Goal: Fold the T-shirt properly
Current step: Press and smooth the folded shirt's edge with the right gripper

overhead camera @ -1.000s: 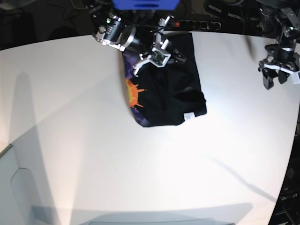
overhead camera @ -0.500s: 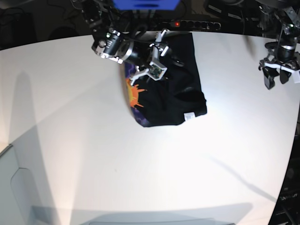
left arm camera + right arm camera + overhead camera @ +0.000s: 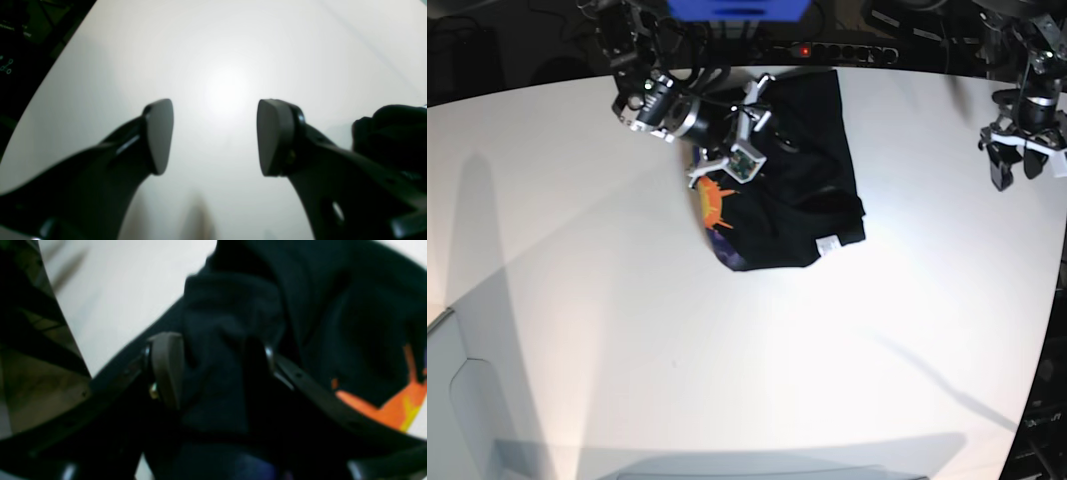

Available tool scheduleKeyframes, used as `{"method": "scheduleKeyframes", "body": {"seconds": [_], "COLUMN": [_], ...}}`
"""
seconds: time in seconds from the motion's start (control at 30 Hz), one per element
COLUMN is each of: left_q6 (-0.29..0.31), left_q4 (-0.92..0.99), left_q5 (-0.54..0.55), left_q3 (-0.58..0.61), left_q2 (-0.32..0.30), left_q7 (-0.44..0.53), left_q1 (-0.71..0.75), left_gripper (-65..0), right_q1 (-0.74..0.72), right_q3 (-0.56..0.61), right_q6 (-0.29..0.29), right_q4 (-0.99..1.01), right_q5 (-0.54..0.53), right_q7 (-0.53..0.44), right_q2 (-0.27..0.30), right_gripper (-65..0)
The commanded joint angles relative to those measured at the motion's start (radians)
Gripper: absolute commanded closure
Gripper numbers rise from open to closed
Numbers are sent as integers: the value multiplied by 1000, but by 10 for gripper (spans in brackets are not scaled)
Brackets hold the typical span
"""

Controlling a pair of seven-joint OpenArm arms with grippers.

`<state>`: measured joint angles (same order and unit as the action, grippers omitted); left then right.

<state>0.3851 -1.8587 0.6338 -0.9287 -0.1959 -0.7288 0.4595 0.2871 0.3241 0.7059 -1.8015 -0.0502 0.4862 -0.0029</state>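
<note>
Two grippers: both in view.
Left gripper [image 3: 215, 136]: jaws wide, empty, above white table [image 3: 727, 370].
Right gripper [image 3: 213, 370]: jaws spread, black fold of T-shirt [image 3: 797, 190] lying between them.

My left tool [image 3: 215, 136] hangs at the end of its raised arm, fingers spread wide with nothing between them. My right tool [image 3: 213, 370] reaches in well above the table from the far edge, its fingers [image 3: 166, 368] parted, wrist angled downward.
</note>
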Motion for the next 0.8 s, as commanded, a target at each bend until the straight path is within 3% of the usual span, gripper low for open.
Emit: {"method": "scheduleKeyframes", "body": {"seconds": [0.0,0.33,0.43,0.57,0.77], "left_q6": [-1,-1,-1,-1,-1], "left_q4": [-15,-15,-15,-14,-11], "left_q5": [13,13,13,13,13], "left_q3": [-8,-8,-8,-8,-8], "left_q2": [-14,-14,-14,-14,-18], "left_q7": [25,25,25,25,25], "left_q1": [2,-6,-6,-6,-6], "left_gripper": [-385,-385,-385,-385,-385], "right_q1": [1,2,2,2,67], "right_q3": [-7,-4,25,69,143], "right_q6": [-8,-8,-8,-8,-8], "right_q4": [-24,42,45,41,-51], "right_q5": [-21,-21,-21,-21,-21], "right_q7": [-24,-24,-27,-24,-31], "right_q2": [-9,-10,-9,-7,-6], "right_gripper": [-309,-302,-219,0,0]}}
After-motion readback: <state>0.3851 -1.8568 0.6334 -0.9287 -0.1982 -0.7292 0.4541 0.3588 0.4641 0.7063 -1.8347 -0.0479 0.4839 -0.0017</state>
